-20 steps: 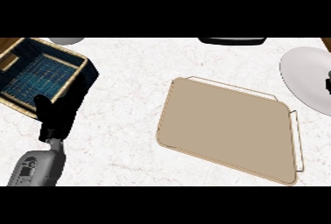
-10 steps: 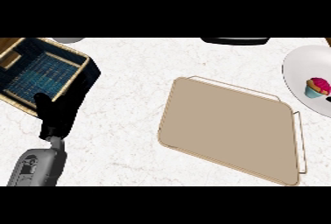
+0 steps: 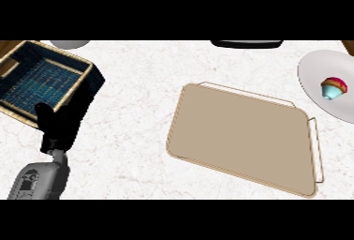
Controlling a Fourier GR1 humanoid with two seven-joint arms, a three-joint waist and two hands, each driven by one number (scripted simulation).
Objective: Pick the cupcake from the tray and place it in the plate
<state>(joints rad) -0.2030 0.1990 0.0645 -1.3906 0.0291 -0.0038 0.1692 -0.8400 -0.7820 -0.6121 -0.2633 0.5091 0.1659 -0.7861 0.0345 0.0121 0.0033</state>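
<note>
the cupcake [image 3: 332,88] lies on the plate [image 3: 314,70], at the far right of the head view. it has a light blue cup and a top in red and yellow, and it lies on its side near the right edge of the picture. the plate is pale grey and round, and the right edge of the view cuts a part of it.

the tray [image 3: 242,136] lies in the middle of the white marbled table [image 3: 138,93], left of the plate and apart from it. it is a flat beige tray with rounded corners and a thin handle on its right side. nothing lies on it.

the left robot hand [image 3: 54,131] shows at the lower left, at the end of a grey forearm [image 3: 38,180] which comes in from the bottom edge. the hand is black and points upward, the fingers look straight and together — it holds nothing. it is well apart from the tray and from the cupcake. just above it is a woven basket [image 3: 83,70] with a dark blue inside, at the upper left corner of the table.

the right robot hand does not show in this view.

at the top edge there is a grey round thing [image 3: 69,44] and a dark thing [image 3: 247,43] — both are cut off, and i cannot tell what they are.
</note>
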